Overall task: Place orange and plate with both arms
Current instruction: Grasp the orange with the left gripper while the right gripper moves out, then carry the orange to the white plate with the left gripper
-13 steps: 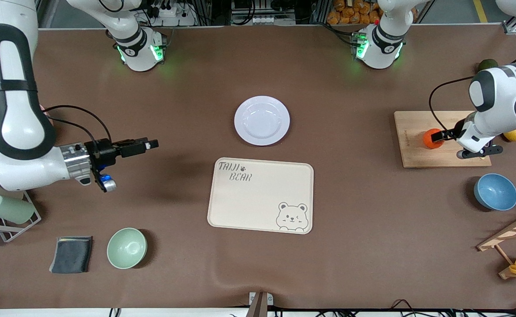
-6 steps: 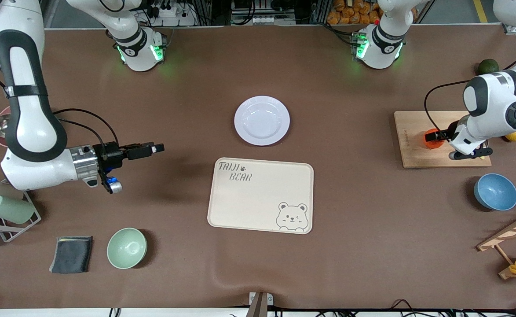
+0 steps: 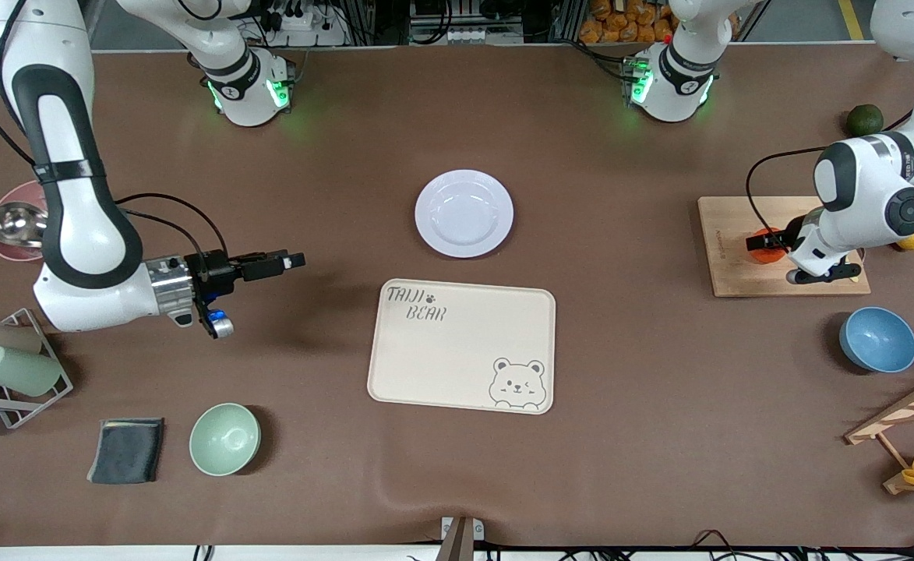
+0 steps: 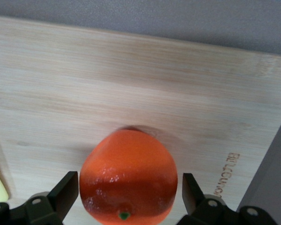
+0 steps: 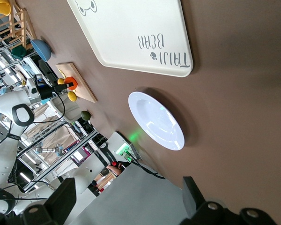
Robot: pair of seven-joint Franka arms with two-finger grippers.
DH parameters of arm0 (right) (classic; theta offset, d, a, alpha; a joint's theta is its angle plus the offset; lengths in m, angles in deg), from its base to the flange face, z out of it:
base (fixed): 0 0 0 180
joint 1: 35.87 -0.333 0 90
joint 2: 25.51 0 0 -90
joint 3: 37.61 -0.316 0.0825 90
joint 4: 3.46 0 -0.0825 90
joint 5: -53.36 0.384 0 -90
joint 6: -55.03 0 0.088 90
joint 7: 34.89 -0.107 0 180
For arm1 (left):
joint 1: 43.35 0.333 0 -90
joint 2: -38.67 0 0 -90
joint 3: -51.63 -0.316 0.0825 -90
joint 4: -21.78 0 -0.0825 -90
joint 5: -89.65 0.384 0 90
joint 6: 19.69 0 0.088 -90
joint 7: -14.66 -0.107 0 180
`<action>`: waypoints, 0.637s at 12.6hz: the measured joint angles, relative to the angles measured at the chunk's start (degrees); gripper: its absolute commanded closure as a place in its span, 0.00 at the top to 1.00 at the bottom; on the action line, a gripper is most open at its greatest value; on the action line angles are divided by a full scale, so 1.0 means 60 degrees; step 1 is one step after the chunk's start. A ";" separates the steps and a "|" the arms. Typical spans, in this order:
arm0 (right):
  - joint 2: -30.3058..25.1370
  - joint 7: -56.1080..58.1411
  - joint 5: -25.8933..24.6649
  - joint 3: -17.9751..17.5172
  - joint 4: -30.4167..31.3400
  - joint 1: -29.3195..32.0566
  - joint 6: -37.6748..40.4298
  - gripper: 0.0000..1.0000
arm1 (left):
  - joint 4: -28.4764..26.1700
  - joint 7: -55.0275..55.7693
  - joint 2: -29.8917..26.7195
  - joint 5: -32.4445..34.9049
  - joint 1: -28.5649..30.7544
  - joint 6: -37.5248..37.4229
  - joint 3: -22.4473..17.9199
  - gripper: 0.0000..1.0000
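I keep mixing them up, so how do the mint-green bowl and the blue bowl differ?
The mint-green bowl is pale green and upright; the blue bowl is blue and upright too. The green one sits toward the right arm's end, the blue one toward the left arm's. Both are round and empty.

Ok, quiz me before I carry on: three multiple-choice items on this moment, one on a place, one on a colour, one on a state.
1. Where does the orange sit?
A. on the wooden cutting board
B. in the blue bowl
C. on the cream tray

2. What colour is the bowl nearest the folded grey cloth?
A. blue
B. mint green
C. yellow

3. How do the left gripper's fingers stand to the orange?
A. one on each side of it, with small gaps showing
B. shut beside it
C. high over the plate

Answers:
1 A: the left wrist view shows the orange resting on the board's pale wood grain.
2 B: the mint-green bowl stands right beside the cloth.
3 A: the left wrist view shows a finger either side of the fruit.
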 measured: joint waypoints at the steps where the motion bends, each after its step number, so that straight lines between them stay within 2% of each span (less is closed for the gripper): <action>1: 0.0000 0.0032 0.0018 -0.0002 0.0005 -0.0055 -0.0086 1.00 | 0.0014 0.0000 0.0019 0.0000 0.0000 0.0016 0.0001 0.11; 2: 0.0000 0.0045 0.0037 -0.0004 0.0005 -0.0151 -0.0182 1.00 | 0.0056 0.0000 0.0015 0.0000 -0.0002 0.0013 0.0015 0.00; 5: -0.0001 0.0046 0.0067 -0.0006 0.0026 -0.0415 -0.0400 1.00 | 0.0299 -0.0006 0.0067 0.0000 -0.0018 0.0026 0.0119 0.00; 8: -0.0004 0.0701 0.0429 -0.0013 0.0401 -0.0573 -0.0801 1.00 | 0.0928 -0.0005 -0.0059 -0.0007 -0.0014 -0.0485 0.1106 0.00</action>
